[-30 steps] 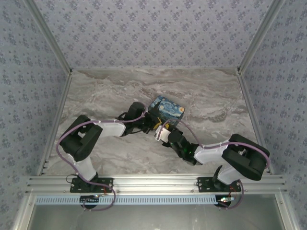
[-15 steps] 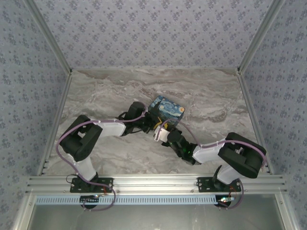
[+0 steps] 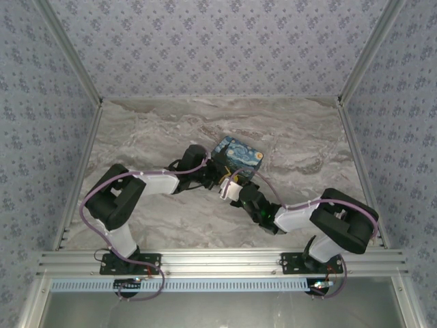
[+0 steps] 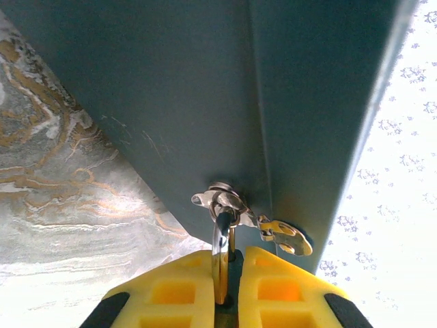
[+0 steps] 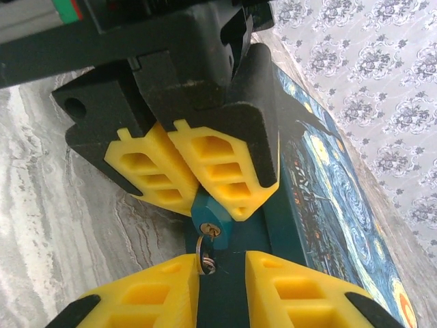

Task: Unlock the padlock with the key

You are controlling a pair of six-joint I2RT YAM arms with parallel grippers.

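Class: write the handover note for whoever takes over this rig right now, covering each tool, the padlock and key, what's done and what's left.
Left tool: shut on the padlock, holding it beside the starry box.
Right tool: open, with the key in the gap between its fingers.
Key: appears seated in the padlock's keyhole.
Done: padlock held, key apparently inserted.
Left: grip the key, turn it, free the shackle, which hangs through the box's hasp.
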